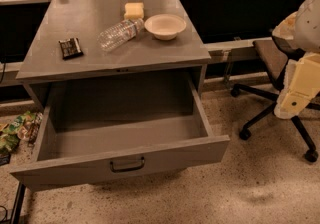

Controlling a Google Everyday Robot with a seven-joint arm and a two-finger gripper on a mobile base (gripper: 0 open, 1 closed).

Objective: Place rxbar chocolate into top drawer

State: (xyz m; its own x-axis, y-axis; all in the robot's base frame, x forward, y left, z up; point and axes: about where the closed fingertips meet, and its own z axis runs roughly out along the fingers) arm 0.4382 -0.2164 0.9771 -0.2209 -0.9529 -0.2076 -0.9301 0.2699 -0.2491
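Note:
The rxbar chocolate (70, 47), a small flat bar in a black wrapper, lies on the left part of the grey cabinet top (165, 53). The top drawer (60, 170) is pulled fully out below it, with nothing showing inside it, and has a dark bar handle (127, 164) at the centre of its front panel. My gripper (291, 104) hangs at the far right edge of the view, on the pale arm, over the chair. It is well to the right of the drawer and far from the bar.
On the cabinet top lie a clear plastic bottle (119, 33) on its side, a white bowl (165, 26) and a yellow sponge block (133, 10). An office chair (272, 58) stands to the right. Snack bags (15, 128) lie on the floor at the left.

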